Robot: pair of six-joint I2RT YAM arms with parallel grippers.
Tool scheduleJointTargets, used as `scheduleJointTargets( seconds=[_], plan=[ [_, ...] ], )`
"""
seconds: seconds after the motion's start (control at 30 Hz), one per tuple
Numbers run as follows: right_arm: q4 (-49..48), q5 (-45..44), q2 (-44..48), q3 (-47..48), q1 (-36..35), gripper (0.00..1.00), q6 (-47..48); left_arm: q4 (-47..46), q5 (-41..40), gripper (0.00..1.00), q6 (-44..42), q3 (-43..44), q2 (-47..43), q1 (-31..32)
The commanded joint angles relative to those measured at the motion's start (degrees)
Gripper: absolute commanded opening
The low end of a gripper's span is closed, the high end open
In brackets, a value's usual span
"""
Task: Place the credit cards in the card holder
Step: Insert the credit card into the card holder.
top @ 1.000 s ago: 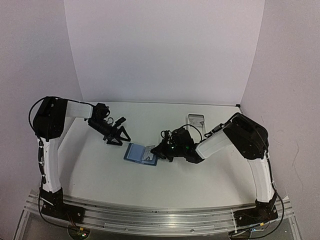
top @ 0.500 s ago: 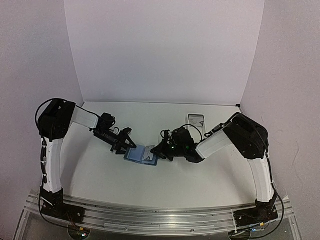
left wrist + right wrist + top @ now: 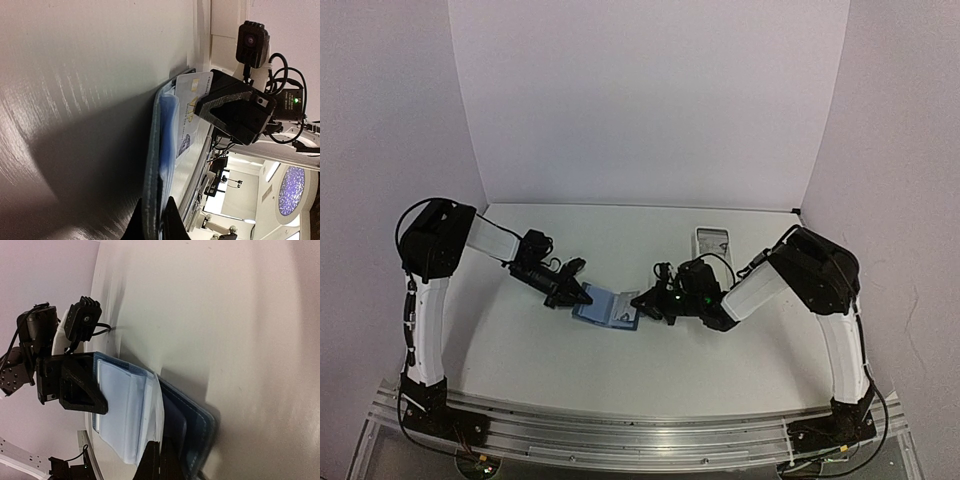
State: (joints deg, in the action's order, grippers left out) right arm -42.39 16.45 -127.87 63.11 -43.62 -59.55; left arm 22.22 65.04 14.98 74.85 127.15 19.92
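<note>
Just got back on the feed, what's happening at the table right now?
Both arms are on the flat blue fold-over card holder mid-table. The left tool is clamped on one edge, the right tool on the credit card. The card is white and VIP-printed.

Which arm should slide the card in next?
Probably right. The right claw grips the credit card at the card holder; the left claw clamps the holder's opposite edge, steadying it.
</note>
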Motion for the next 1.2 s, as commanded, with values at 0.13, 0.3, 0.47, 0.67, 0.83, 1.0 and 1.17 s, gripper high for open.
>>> scheduleJointTargets(
  seconds=[0.13, 0.3, 0.47, 0.67, 0.83, 1.0, 1.17],
  plan=[
    [-16.6, 0.0, 1.4, -4.8, -0.4, 0.0, -6.6, -10.1, 1.1, 0.0, 6.4, -10.8, 1.9, -2.0],
    [-18.9, -2.9, 1.1, -4.2, -1.3, 0.0, -5.6, -20.6, 1.1, 0.0, 13.4, -15.5, 1.5, -2.1],
    [-21.1, -2.0, -0.7, -4.9, -1.6, 0.0, -6.7, -24.1, 0.5, 0.0, 14.2, -18.8, 1.9, -2.3],
    [-24.2, -0.9, -4.3, -3.7, -2.5, 0.0, -9.1, -25.5, -5.4, 0.0, 15.7, -20.7, 1.8, -2.3],
    [-24.3, -1.6, -5.9, -3.0, -2.5, 0.0, -9.5, -25.4, -6.3, 0.0, 16.4, -21.1, 2.5, -2.3],
    [-24.9, -1.1, -7.2, -1.7, -2.6, 0.0, -9.3, -24.5, -6.9, 0.0, 16.2, -20.3, 3.5, -2.2],
    [-28.1, -1.1, -5.5, -4.2, -2.6, 0.0, -9.9, -23.1, -7.9, 0.0, 16.0, -19.9, 4.1, -2.3]
  ],
)
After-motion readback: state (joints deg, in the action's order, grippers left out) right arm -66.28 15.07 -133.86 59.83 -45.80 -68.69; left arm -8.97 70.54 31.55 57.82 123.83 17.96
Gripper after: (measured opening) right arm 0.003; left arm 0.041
